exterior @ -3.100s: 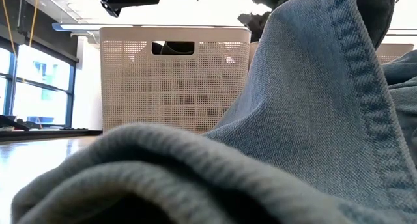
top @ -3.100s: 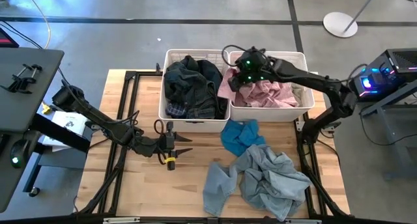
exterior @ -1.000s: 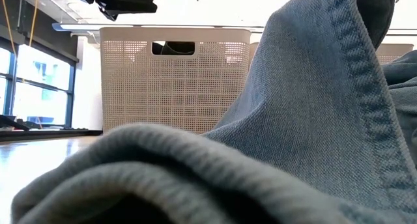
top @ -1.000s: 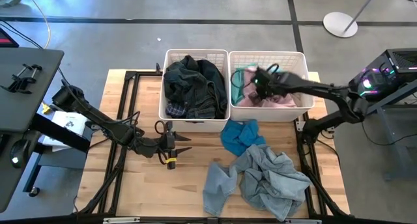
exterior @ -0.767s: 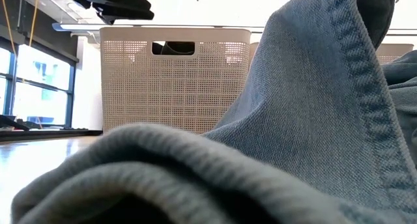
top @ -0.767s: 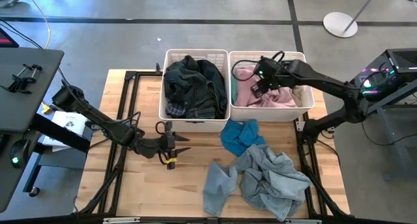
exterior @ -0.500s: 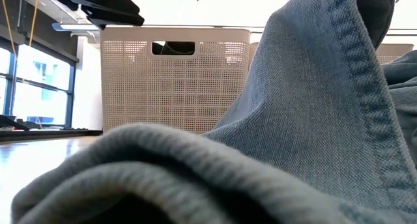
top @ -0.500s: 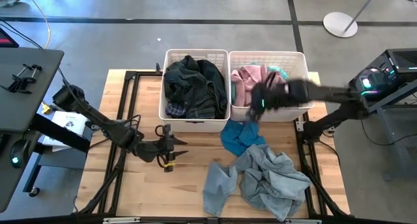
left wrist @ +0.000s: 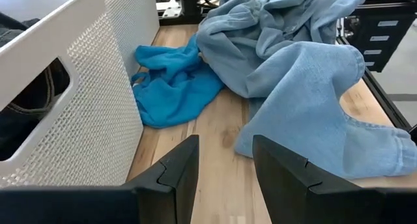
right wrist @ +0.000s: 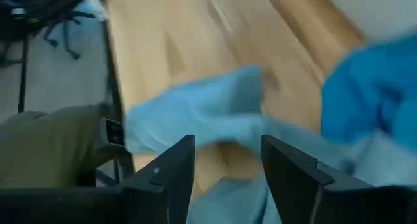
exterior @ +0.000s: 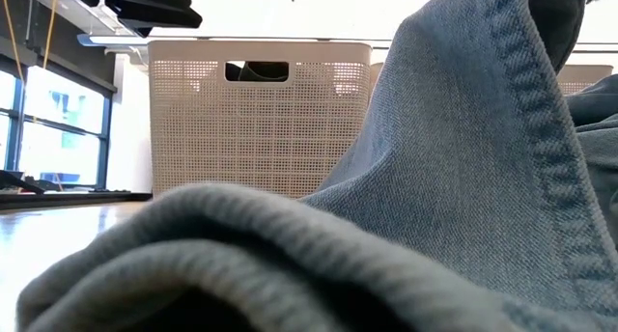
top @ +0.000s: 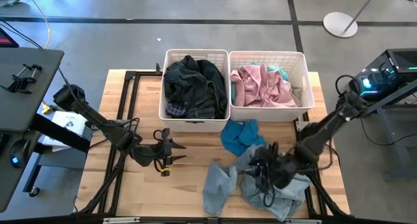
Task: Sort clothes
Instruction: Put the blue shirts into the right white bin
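Note:
A pale blue denim garment (top: 225,182) lies crumpled on the near right of the table, and it fills the low view (exterior: 463,178). A teal garment (top: 240,135) lies between it and the baskets. Dark clothes (top: 192,86) fill the left white basket (top: 195,125). Pink clothes (top: 260,84) lie in the right white basket (top: 270,112). My right gripper (top: 260,178) hangs open above the denim, and in its wrist view (right wrist: 228,172) the denim (right wrist: 195,116) shows beyond its fingers. My left gripper (top: 171,152) is open over bare wood at the table's left, pointing toward the teal garment (left wrist: 172,87).
A black metal frame (top: 124,120) runs round the table top. The left basket's slatted wall (left wrist: 71,107) stands close beside my left gripper. Bare wood (top: 189,178) lies between my left gripper and the denim. A grey side table (top: 26,74) stands to the left.
My right gripper has swung fast from over the right basket toward the table's near edge and now hangs over the denim, turned and tipped downward. The pink clothes stay in the right basket. My left gripper has shifted slightly toward the near left.

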{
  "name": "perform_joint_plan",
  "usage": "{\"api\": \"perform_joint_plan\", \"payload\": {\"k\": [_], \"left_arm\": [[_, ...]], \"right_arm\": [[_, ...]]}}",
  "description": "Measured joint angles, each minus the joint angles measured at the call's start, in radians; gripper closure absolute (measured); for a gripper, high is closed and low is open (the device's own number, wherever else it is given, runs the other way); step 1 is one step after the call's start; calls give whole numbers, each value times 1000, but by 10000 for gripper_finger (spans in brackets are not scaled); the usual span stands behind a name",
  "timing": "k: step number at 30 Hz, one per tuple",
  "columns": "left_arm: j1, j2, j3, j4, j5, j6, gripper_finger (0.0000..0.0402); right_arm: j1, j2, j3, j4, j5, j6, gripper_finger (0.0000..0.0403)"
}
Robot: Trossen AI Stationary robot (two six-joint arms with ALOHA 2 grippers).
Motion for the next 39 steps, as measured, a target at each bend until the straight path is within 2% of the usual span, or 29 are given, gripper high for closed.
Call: {"api": "perform_joint_plan", "payload": {"k": [3, 6, 10, 14, 19, 23, 27, 31, 34, 36, 39], "left_arm": [[0, 0, 0, 6, 0, 14, 266], [0, 0, 0, 12, 0, 40, 266], [0, 0, 0, 13, 0, 45, 266], [0, 0, 0, 13, 0, 43, 266], [0, 0, 0, 15, -3, 27, 266], [1, 0, 0, 16, -10, 25, 266], [1, 0, 0, 25, -12, 26, 266], [1, 0, 0, 38, -14, 26, 266], [1, 0, 0, 38, -19, 26, 266], [1, 0, 0, 38, -19, 26, 266], [2, 0, 0, 37, -20, 34, 266]], "right_arm": [[-18, 1, -80, -13, 9, 133, 228], [-75, 1, -132, -35, 6, 166, 208], [-164, 1, -163, 41, 21, 0, 181], [-274, 31, -163, 9, -9, -100, 172], [-386, 146, -164, -9, -37, -152, 171], [-438, 254, -164, -9, -70, -134, 177], [-459, 371, -163, -9, -123, -154, 223], [-462, 452, -155, -15, -120, -174, 311], [-453, 456, -153, -8, -113, -203, 380], [-444, 424, -145, -14, -109, -207, 387], [-427, 345, -122, -40, -113, -209, 378]]}}
